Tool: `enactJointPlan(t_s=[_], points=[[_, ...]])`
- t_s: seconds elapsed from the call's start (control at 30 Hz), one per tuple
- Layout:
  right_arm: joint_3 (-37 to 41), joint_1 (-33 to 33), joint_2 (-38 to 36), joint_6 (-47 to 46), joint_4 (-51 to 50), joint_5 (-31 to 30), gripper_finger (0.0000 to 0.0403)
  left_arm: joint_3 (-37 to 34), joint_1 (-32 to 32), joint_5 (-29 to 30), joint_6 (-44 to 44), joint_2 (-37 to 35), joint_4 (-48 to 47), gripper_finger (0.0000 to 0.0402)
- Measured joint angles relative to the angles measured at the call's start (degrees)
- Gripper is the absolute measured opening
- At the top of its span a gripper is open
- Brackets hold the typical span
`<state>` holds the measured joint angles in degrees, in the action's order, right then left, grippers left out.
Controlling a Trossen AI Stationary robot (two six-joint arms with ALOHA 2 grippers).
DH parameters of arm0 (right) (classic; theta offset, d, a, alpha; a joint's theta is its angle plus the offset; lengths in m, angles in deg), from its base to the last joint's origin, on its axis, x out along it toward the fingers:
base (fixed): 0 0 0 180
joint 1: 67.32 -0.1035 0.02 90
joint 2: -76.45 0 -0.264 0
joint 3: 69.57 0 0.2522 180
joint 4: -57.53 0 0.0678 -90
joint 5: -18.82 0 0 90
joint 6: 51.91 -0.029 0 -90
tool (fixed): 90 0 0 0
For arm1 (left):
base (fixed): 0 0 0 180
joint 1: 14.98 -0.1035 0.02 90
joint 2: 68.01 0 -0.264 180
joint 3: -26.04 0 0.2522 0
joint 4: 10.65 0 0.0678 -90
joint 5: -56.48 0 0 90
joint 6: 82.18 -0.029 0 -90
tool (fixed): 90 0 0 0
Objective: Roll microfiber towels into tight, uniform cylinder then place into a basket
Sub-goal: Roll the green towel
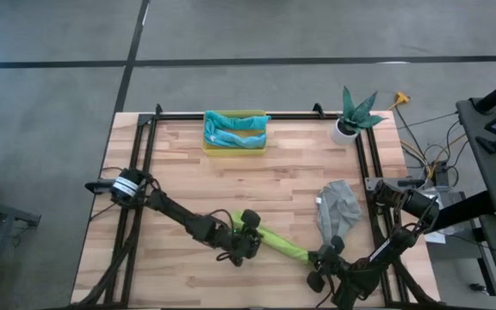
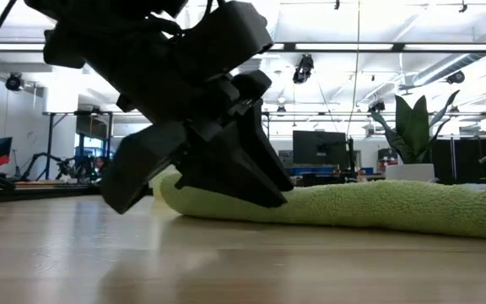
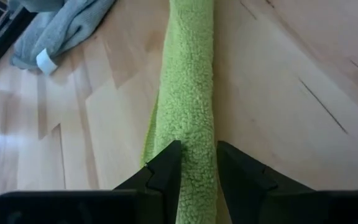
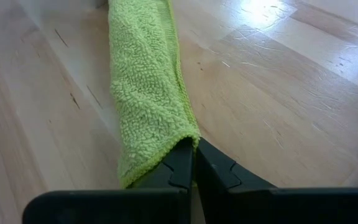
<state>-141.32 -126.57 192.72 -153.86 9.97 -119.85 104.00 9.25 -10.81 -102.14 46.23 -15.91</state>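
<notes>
Lime green towel [image 1: 281, 244] rolled long, one gripper at each end, near the table [image 1: 282, 181] front edge.
Left gripper [image 1: 246, 244] and right gripper [image 1: 324, 263] both on it. Grey towel [image 1: 337, 211] lies crumpled near the right edge. Yellow basket [image 1: 234, 146] at the back edge holds teal towel [image 1: 233, 127]; potted plant [image 1: 352, 115] in the back right corner.

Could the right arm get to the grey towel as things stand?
Probably not at once: the right claw is shut on the end of the lime green towel. The grey towel lies uncovered close beside that arm, so once released, likely yes.
</notes>
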Motion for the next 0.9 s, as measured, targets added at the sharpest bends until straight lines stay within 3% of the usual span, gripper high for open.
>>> enactJointPlan(t_s=[0.5,0.9], points=[[0.07,0.0,-0.04,0.92,1.18,-0.07,0.0009,-0.06,-5.09,-3.21,-0.12,0.0,0.09,0.0089],[0.07,-0.04,0.0,4.64,3.17,-0.09,0.0009,-0.16,-5.38,-3.27,-4.44,-0.02,2.04,0.0089]])
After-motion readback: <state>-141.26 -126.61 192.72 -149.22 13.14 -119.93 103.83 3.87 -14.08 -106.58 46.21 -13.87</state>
